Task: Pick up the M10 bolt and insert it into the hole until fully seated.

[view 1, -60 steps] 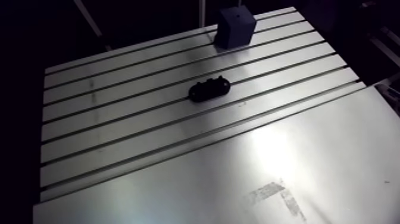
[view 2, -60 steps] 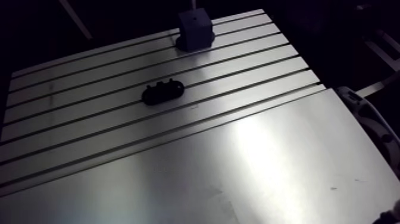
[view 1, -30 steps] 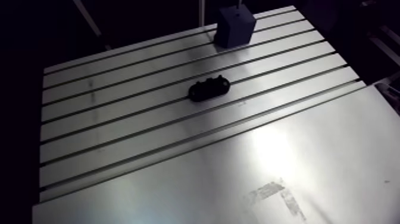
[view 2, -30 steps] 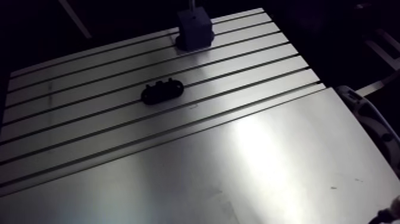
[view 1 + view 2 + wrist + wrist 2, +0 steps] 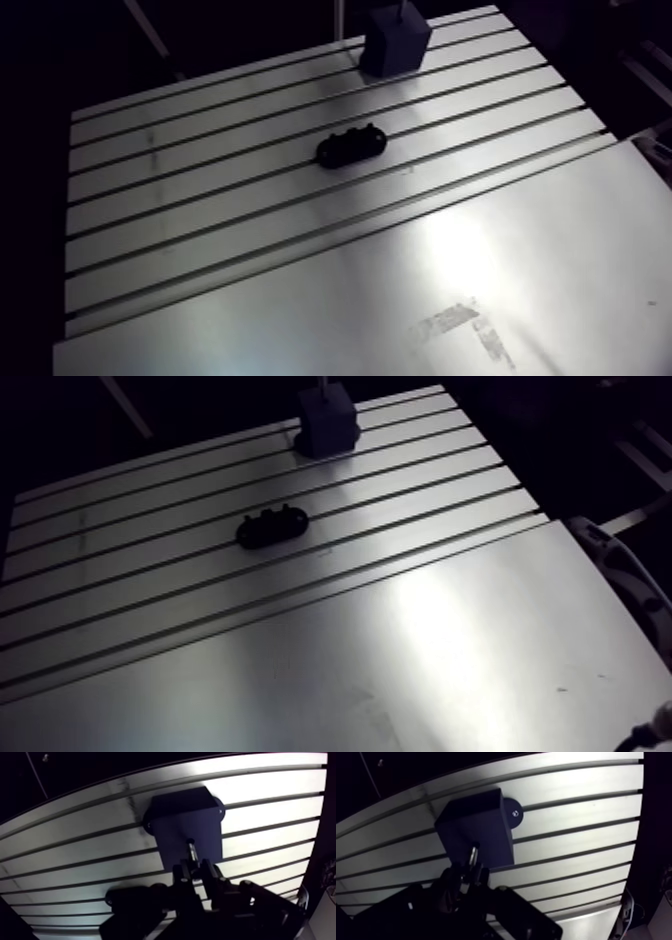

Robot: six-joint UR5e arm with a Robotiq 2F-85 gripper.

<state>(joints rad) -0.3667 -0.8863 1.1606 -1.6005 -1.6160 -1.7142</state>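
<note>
Slotted aluminium desk (image 5: 200,230) fills both views. Your bolt (image 5: 191,850) is off it, held over the dark blue block (image 5: 182,817) that stands near the desk's far edge, toward its far right corner. In the wrist view the bolt shows as a slim, silvery metal shank with a small rounded end, pointing ahead of the gripper (image 5: 196,868) at the block's top face. You cannot tell from here whether that end is lined up, though the hole itself shows as a dark spot right at the bolt's tip. The fingers (image 5: 209,874) are closed to a narrow gap on the bolt's rear part and grip nothing else.

Treat the bolt as light, rigid and smooth. It will not bend, but it could slip or tilt in a two-point pinch, so your hold belongs on the shank close to the head, square to the block. A black oblong holder (image 5: 351,148) lies well apart from the block, toward the middle of the desk's slotted part.
</note>
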